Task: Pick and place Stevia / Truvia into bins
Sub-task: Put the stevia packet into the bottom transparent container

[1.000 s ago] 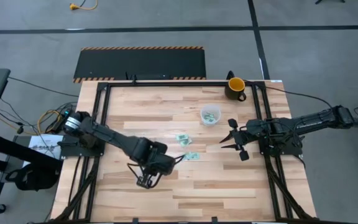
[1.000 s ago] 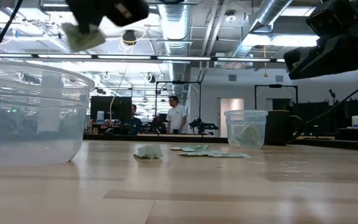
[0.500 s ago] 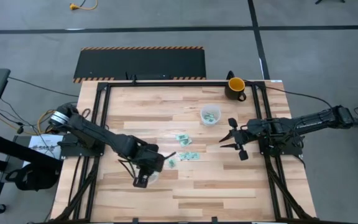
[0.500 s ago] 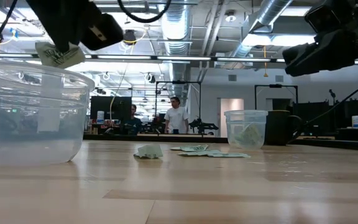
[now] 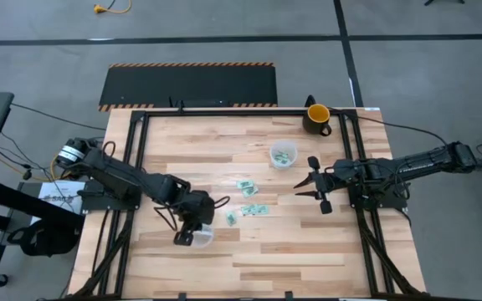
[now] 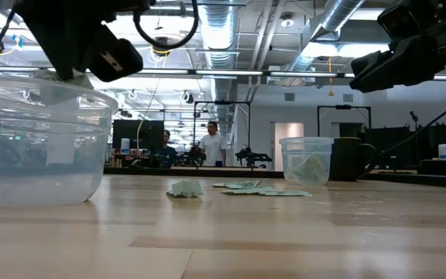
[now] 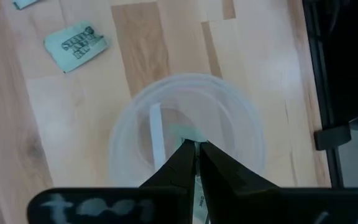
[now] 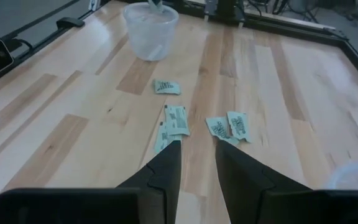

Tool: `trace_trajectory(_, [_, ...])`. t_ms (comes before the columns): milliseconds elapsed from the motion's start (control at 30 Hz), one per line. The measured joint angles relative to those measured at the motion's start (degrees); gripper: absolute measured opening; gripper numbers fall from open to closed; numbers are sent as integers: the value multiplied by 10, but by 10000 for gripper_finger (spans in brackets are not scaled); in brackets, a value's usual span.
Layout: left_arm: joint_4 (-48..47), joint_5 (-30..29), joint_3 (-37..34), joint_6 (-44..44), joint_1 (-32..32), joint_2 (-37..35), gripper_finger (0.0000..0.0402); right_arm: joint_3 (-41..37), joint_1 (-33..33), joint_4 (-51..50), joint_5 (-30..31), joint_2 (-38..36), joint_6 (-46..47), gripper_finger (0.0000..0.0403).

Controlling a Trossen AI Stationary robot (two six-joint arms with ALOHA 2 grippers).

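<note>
Since a second ago, the left claw [image 5: 182,239] has swung over the near cup [image 5: 199,237] and now hangs right above it. Big wooden table [image 5: 308,251] holds everything. That left claw is pinched tight on one green packet [image 7: 197,182] over the cup's mouth. Off to the side, the right claw [image 5: 314,186] waits above the table, fingers a little apart, holding nothing. Another cup [image 5: 283,155] stands near the dark mug [image 5: 316,118]. Loose packets [image 5: 246,186] lie between the two cups.
</note>
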Motion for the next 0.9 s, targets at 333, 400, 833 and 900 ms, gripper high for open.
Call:
trace_trajectory(333, [2, 4, 0, 36, 20, 0, 17, 0, 0, -2, 0, 0, -1, 93])
trace_trajectory(400, [3, 1, 0, 39, 21, 0, 29, 0, 0, -2, 0, 0, -1, 93])
trace_trajectory(833, [12, -20, 0, 97, 28, 0, 128, 0, 0, -2, 0, 0, 0, 93])
trace_trajectory(900, [16, -20, 1, 112, 37, 0, 133, 0, 0, -2, 0, 0, 0, 93])
